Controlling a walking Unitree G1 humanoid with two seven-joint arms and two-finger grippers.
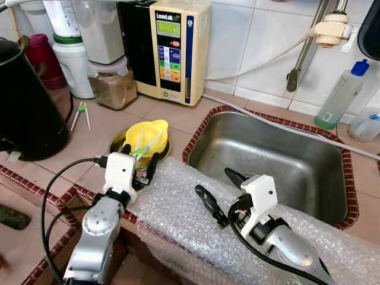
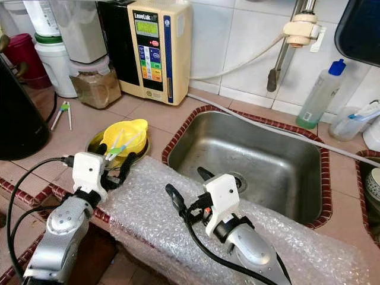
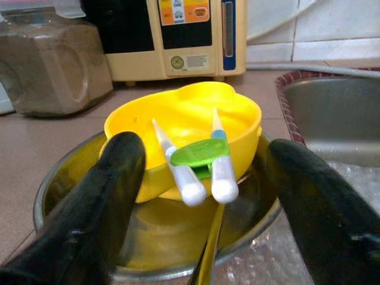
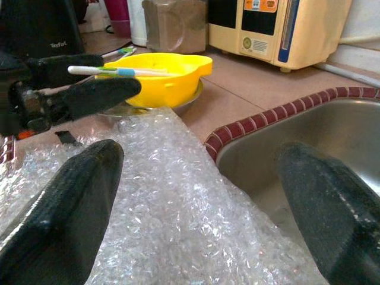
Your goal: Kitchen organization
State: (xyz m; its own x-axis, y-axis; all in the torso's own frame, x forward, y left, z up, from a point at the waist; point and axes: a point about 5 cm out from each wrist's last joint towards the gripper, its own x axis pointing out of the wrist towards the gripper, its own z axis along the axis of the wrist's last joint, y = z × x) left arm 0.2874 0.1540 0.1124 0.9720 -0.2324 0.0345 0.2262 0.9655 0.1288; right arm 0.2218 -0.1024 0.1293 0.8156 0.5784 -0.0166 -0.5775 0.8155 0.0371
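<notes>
A yellow bowl (image 1: 146,135) sits inside a steel bowl (image 3: 53,190) on the tiled counter, left of the sink (image 1: 320,178). A pair of white sticks joined by a green clip (image 3: 196,160) lies across the yellow bowl's rim. My left gripper (image 1: 141,153) is open just in front of the bowls, its fingers on either side of the sticks' near ends and touching nothing. My right gripper (image 1: 214,181) is open and empty above the bubble wrap (image 1: 178,208) that covers the counter's front edge, at the sink's near left corner.
A black kettle (image 1: 24,107) stands at the left. A cream water machine (image 1: 172,47) and a jar of brown powder (image 1: 113,86) line the back wall. Another stick pair (image 1: 80,114) lies on the counter. A bottle with a blue cap (image 1: 338,95) stands behind the sink.
</notes>
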